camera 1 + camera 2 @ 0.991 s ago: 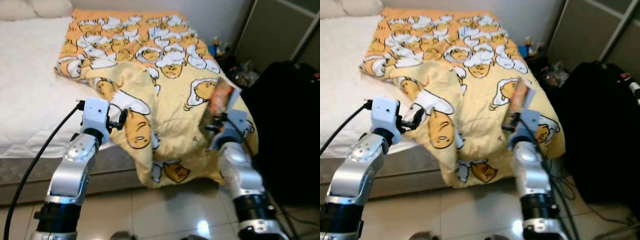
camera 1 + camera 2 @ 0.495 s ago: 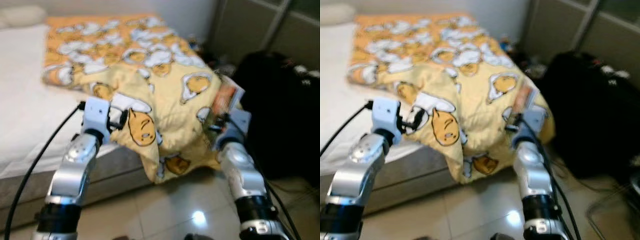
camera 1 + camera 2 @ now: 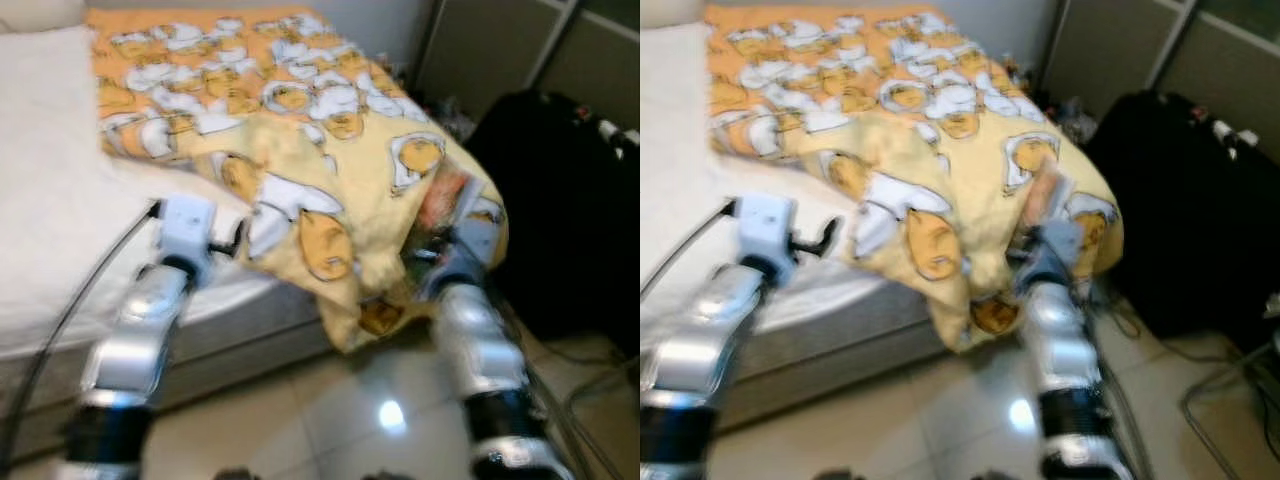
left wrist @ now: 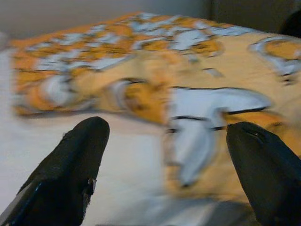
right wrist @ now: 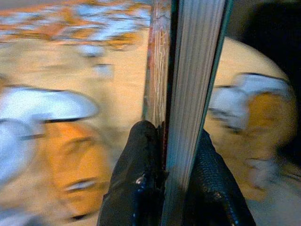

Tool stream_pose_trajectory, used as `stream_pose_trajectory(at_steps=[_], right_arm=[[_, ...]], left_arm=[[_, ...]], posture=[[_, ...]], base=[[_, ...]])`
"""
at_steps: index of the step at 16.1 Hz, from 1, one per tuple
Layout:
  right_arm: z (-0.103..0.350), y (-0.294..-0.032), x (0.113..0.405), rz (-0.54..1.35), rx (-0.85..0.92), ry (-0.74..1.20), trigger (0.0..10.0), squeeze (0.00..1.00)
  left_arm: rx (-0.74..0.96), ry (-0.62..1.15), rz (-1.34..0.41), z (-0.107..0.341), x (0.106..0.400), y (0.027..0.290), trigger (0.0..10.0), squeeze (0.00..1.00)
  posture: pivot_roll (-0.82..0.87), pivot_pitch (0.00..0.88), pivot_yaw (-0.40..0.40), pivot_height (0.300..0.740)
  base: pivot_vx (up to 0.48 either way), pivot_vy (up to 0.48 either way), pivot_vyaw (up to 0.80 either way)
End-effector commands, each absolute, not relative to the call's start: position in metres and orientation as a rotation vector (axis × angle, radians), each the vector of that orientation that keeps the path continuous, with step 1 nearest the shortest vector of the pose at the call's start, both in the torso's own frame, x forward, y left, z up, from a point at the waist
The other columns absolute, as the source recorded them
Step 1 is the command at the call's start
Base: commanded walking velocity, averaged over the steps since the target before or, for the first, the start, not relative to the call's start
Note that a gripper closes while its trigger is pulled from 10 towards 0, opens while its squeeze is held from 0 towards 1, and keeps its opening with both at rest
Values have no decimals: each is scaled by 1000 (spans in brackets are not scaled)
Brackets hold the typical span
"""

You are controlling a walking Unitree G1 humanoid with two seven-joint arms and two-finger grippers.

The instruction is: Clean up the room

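the scene is blurred, but the main things read clearly. a bed with a white sheet [image 3: 50,190] runs from the 9 o'clock edge toward the middle, and a yellow and orange cartoon-print blanket [image 3: 330,150] lies across it from 12 o'clock down to the centre, its lower corner hanging over the mattress edge toward the glossy tiled floor [image 3: 330,420] at 6 o'clock.

the right gripper [image 5: 164,155] is raised at about 4 o'clock from the centre of the head views, just in front of the hanging blanket corner. its two black fingers [image 5: 136,183] are pressed onto a thin book [image 3: 443,200], one finger on each side of it. the right wrist view looks along the book's page edge and shows it standing upright between the fingers, with a dark reddish cover on one side. in the head views the book rises from the gripper, tilted slightly toward 1 o'clock, and overlaps the blanket behind it.

the left gripper [image 4: 164,155] is held out at about 8 o'clock, over the bed's edge and just beside the folded-up part of the blanket. its fingers [image 4: 70,169] are spread wide apart with nothing between them; the left wrist view shows white sheet and blanket print beyond the gap. a black cable [image 3: 70,310] runs along the left arm.

a large black object [image 3: 560,190], too blurred to identify, stands at 3 o'clock, near the blanket's corner. small cluttered items at 1 o'clock beside the bed cannot be made out.
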State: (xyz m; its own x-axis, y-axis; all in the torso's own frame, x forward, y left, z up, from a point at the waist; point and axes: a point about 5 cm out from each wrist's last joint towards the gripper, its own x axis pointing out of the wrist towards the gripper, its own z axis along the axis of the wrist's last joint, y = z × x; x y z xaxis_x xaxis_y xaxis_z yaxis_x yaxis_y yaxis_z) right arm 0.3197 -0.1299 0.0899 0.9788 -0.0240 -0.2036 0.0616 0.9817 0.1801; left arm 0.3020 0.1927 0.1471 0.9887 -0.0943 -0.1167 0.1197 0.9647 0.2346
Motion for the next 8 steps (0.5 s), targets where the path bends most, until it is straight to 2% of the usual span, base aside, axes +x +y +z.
stream_pose_trajectory(at_steps=[1, 8], right_arm=[[103, -142, 324, -66, 174, 145, 10000, 0], [104, -144, 323, -71, 171, 144, 10000, 0]], left_arm=[[242, 86, -137, 151, 305, 182, 10000, 0], [235, 89, -132, 150, 304, 181, 10000, 0]], posture=[[10, 0, -59, 740], [3, 0, -59, 740]], base=[[0, 428, 0], [0, 426, 0]])
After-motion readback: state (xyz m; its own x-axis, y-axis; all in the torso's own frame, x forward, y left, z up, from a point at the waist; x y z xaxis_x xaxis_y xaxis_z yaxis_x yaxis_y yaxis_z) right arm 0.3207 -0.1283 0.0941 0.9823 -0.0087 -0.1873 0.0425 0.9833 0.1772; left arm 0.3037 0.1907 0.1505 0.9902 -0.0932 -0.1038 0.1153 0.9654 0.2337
